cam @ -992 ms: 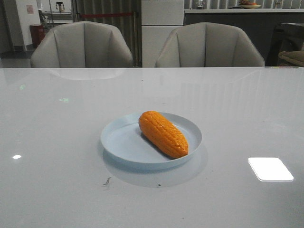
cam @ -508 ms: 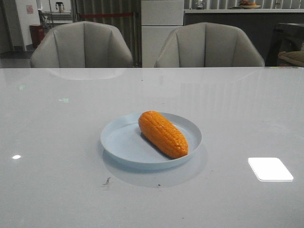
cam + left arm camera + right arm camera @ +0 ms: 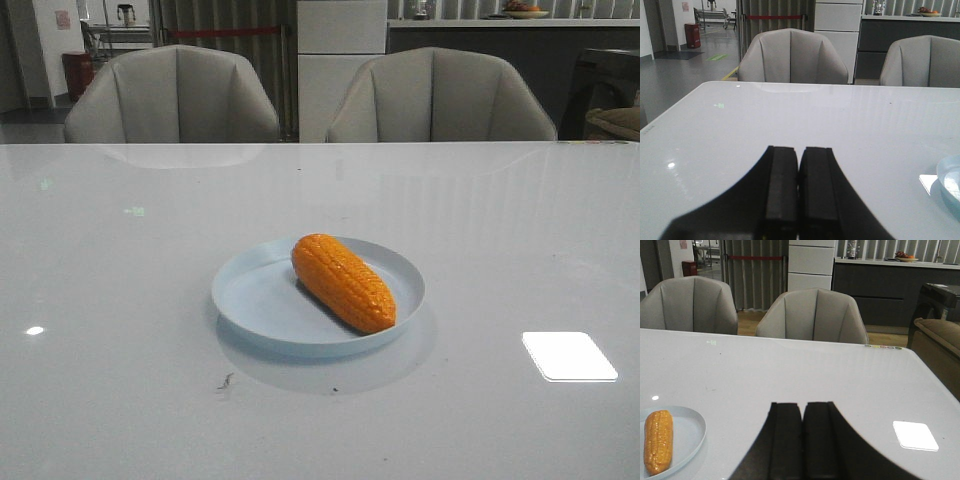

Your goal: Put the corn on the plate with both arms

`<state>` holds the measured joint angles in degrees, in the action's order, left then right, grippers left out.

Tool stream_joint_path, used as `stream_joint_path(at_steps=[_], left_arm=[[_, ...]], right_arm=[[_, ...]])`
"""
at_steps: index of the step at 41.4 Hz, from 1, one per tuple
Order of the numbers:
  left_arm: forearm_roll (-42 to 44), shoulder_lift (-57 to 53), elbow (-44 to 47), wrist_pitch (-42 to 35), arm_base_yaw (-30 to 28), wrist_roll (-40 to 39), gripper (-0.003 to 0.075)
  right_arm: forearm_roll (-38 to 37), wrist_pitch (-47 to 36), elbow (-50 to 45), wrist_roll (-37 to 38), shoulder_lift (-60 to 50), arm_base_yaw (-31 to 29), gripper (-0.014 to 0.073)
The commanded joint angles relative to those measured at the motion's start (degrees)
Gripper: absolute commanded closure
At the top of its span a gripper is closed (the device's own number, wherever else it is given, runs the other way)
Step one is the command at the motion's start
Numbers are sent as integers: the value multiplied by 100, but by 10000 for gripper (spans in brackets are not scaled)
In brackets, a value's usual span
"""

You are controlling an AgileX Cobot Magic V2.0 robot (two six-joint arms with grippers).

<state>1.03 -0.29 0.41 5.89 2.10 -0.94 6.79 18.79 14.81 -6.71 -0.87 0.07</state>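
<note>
- The corn (image 3: 343,281) lies on the plate (image 3: 255,300), toward the plate's right half, its long axis running diagonally from far-left to near-right.
- The plate sits on the table (image 3: 120,240), well short of the two chairs (image 3: 172,95) behind it.
- The left tool (image 3: 799,187) is clenched, fingers touching, holding nothing; the plate's rim shows just to its right.
- The right tool (image 3: 803,440) is also clenched and empty; the plate with the corn lies to its left.
- Judged from this, the placing looks done; neither arm is clearly nearer.
</note>
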Motion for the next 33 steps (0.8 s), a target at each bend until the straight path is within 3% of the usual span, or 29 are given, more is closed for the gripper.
stream_joint_path(at_steps=[1, 10, 14, 33], left_arm=[[-8, -97, 203, -452, 45, -68, 624], [-8, -97, 203, -452, 45, -68, 624], [-8, -97, 203, -452, 45, -68, 624], [-8, -97, 203, -452, 45, -68, 624]], right_arm=[[60, -1177, -356, -46, -74, 118, 538], [60, -2409, -1554, -46, -74, 311, 538], [60, -1957, -1491, -46, -74, 311, 538], [60, -1942, -1496, -46, -74, 311, 538]])
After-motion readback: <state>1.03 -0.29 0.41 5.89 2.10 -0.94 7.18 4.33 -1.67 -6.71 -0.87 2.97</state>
